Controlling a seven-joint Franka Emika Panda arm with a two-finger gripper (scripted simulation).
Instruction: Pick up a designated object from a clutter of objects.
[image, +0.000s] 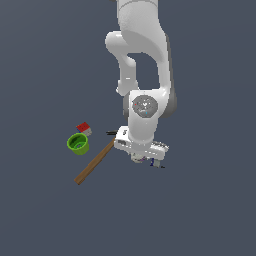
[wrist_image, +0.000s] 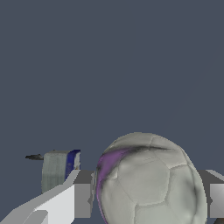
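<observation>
A plain, flat slate-grey ground (image: 210, 210) under even light, no walls or furniture.

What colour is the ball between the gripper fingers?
Off-white ball with grey panel seams and a purple streak; clearest in the wrist view.

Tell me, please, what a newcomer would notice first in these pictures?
In the wrist view, the off-white ball with a purple streak fills the space between the gripper fingers. In the exterior view, the white arm hangs over a wooden-handled hammer, with a green cup toward that view's left.
</observation>
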